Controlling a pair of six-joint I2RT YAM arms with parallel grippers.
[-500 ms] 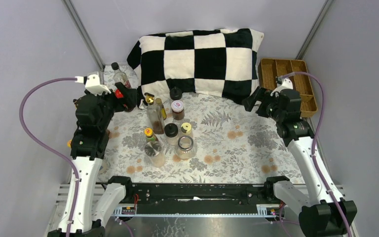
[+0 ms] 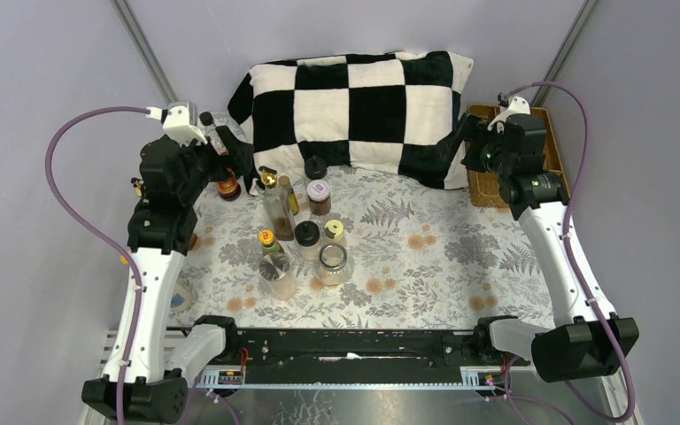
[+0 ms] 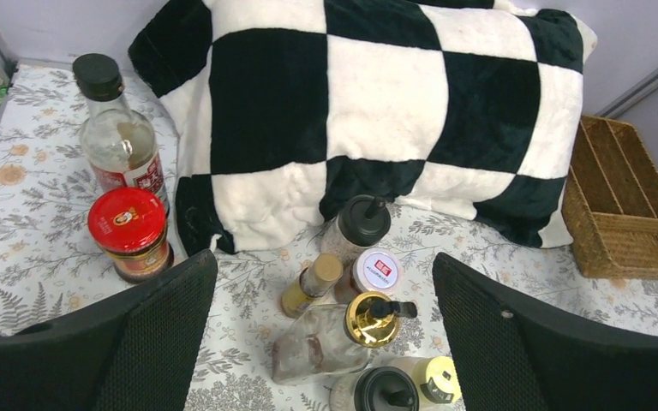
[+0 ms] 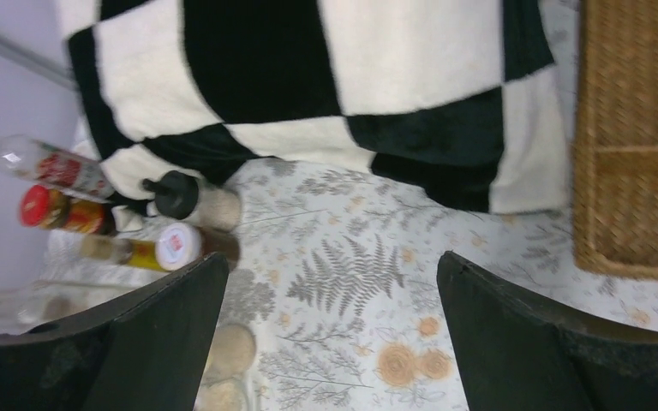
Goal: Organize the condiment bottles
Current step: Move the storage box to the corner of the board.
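The condiment bottles stand at the table's left middle. In the top view a red-capped jar [image 2: 227, 188] and a black-capped clear bottle [image 2: 215, 127] stand at the back left. A gold-topped bottle [image 2: 275, 209], a white-lidded jar [image 2: 319, 197], a black-capped jar [image 2: 315, 166] and several small jars [image 2: 331, 262] cluster nearer. My left gripper [image 2: 241, 164] is open and empty above the red-capped jar [image 3: 128, 233]. Its wrist view [image 3: 324, 261] looks down on the gold-topped bottle [image 3: 343, 336]. My right gripper [image 2: 454, 152] [image 4: 332, 261] is open and empty over the cloth at the back right.
A black-and-white checkered pillow [image 2: 363, 111] lies along the back. The compartmented wicker tray [image 2: 544, 164] sits at the back right, partly under my right arm, and shows in the right wrist view [image 4: 634, 171]. A floral cloth [image 2: 425, 257] covers the table.
My left gripper has risen and drawn back from the red-capped jar, which stands on the cloth. My right arm has lifted and swung back toward the wicker tray.
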